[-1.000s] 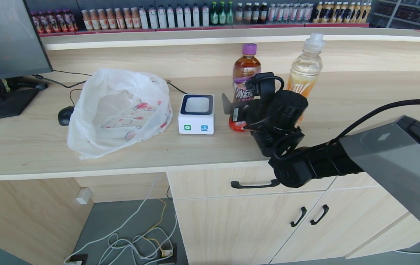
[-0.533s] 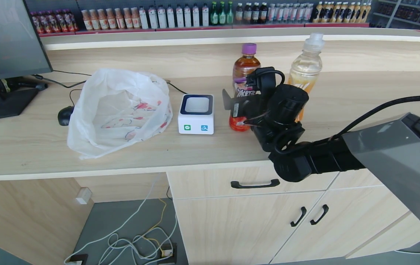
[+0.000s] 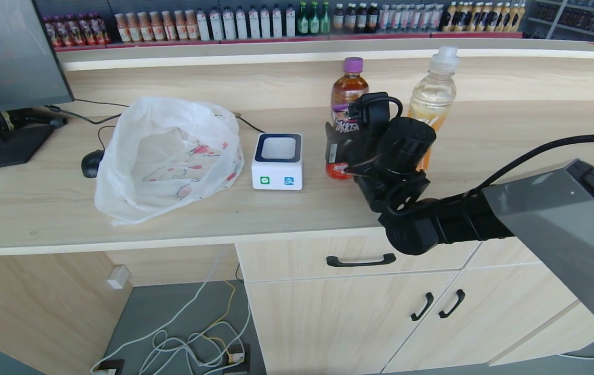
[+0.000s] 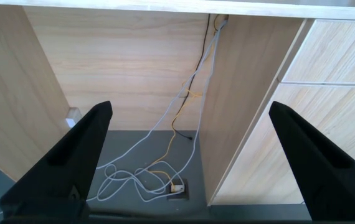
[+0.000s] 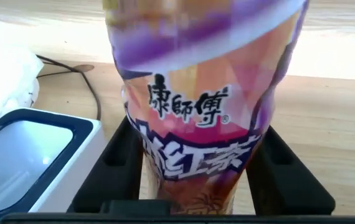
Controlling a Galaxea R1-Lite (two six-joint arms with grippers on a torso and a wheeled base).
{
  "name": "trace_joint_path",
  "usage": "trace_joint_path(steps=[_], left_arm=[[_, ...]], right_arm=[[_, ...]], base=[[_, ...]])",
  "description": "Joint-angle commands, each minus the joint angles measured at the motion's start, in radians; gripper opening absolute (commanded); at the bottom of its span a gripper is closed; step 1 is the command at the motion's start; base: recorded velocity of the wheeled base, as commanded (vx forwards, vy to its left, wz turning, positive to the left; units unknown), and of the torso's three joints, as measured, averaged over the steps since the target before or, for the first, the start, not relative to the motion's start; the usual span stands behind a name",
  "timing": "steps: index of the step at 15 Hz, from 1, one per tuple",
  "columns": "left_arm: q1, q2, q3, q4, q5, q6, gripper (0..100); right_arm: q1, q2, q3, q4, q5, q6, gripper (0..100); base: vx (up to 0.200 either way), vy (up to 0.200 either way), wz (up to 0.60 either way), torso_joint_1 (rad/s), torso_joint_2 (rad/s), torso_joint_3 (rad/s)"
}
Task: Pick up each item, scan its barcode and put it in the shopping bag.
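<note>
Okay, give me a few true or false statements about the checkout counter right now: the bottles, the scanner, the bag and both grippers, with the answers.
1. The right gripper is shut on the purple-capped bottle. True.
2. The scanner stands between the shopping bag and the purple-capped bottle. True.
3. The pale-capped bottle lies inside the shopping bag. False: it stands upright on the counter.
4. The left gripper holds a bottle. False: it is open and empty.
</note>
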Motion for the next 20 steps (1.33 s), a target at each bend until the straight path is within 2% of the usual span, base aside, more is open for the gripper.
trace_joint_path(steps=[1,11,16,20], left_arm=[[0.000,0.001,0.000,0.000,0.000,0.000,100],[0.000,0.000,0.000,0.000,0.000,0.000,100],[0.000,0.000,0.000,0.000,0.000,0.000,100],[0.000,0.001,0.000,0.000,0.000,0.000,100]], right_arm=[[0.001,-0.005,-0.029,0.000,0.009,-0.001,0],[0.016,-0.117,0.001,-0.007,0.011,-0.039,0],[0.059,-0.271,0.146,-0.013,0.003,-0.074,0],[0.139,-0.412,0.356,-0.102,-0.076,-0.116,0]], base=[[0.000,0.000,0.00,0.000,0.00,0.000],[0.000,0.000,0.00,0.000,0.00,0.000],[0.000,0.000,0.00,0.000,0.00,0.000],[0.000,0.000,0.00,0.000,0.00,0.000]])
